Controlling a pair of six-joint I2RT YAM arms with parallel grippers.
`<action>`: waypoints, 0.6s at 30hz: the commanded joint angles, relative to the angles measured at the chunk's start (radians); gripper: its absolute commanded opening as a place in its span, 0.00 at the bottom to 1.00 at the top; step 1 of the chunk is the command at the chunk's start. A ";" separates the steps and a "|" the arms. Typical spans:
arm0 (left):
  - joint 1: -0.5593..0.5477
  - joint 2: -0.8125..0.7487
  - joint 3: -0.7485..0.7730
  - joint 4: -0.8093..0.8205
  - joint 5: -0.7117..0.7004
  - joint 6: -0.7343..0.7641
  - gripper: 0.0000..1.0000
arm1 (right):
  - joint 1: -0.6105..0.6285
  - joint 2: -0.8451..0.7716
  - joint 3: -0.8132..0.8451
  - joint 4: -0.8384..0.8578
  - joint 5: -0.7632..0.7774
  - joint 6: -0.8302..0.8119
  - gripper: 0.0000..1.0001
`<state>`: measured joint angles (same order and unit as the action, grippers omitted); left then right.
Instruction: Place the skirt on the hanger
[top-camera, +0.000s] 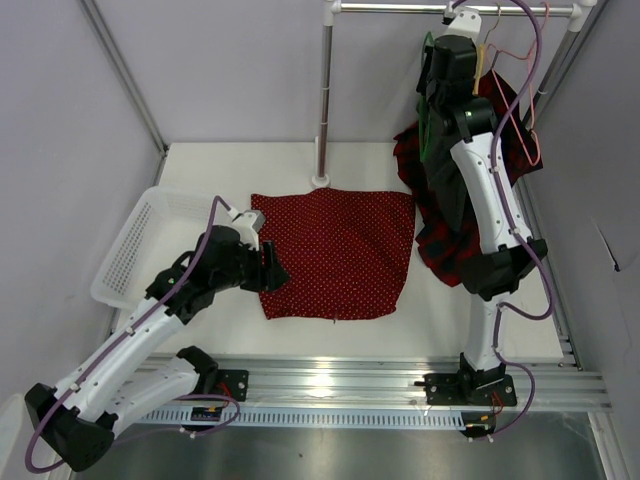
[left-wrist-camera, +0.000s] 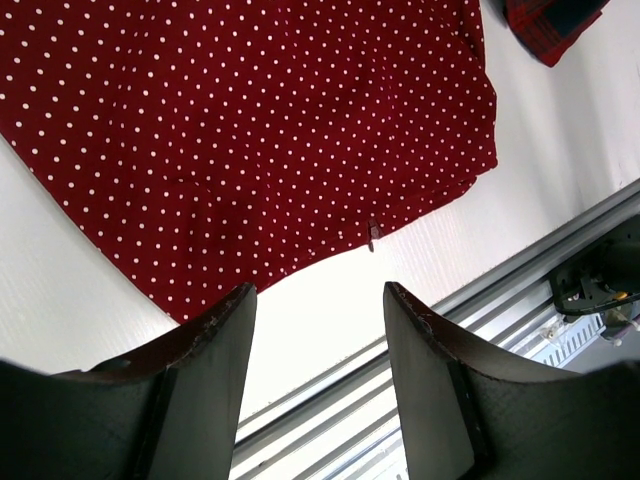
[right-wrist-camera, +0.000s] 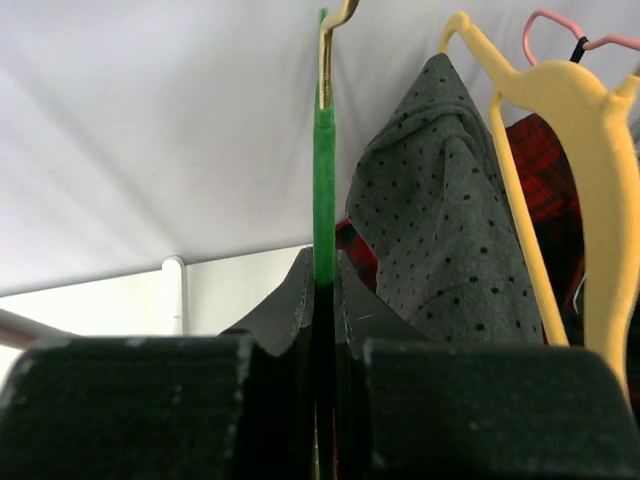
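Skirt (top-camera: 335, 255) lies flat on the table (top-camera: 230, 170), not yet hung. Right gripper (right-wrist-camera: 322, 290) pinches the green hanger (right-wrist-camera: 323, 190) at the rail (top-camera: 400, 8), 1 o'clock. Left gripper (left-wrist-camera: 320, 300), jaws spread, hovers at the skirt's 8 o'clock corner.

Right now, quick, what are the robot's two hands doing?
Left gripper: open, holding nothing.
Right gripper: closed on the green hanger.

The skirt (top-camera: 335, 255) is matt, smooth cloth. The hanger (right-wrist-camera: 323, 180) looks matt and fuzzy, its hook (right-wrist-camera: 326, 60) glossy metal. The basket (top-camera: 125, 250) is white perforated plastic.
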<state>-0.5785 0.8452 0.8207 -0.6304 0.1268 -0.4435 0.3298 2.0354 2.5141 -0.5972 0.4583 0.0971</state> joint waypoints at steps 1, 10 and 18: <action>-0.001 -0.023 -0.003 0.018 0.007 0.008 0.59 | -0.002 -0.119 -0.011 0.004 -0.032 -0.003 0.00; -0.001 -0.026 -0.025 0.034 0.019 -0.004 0.59 | -0.003 -0.196 -0.029 -0.072 -0.067 -0.008 0.00; -0.003 -0.024 -0.029 0.043 0.027 -0.003 0.58 | -0.002 -0.245 -0.086 -0.049 -0.181 -0.033 0.00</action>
<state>-0.5785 0.8364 0.7967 -0.6147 0.1360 -0.4442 0.3298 1.8320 2.4252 -0.6807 0.3523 0.0902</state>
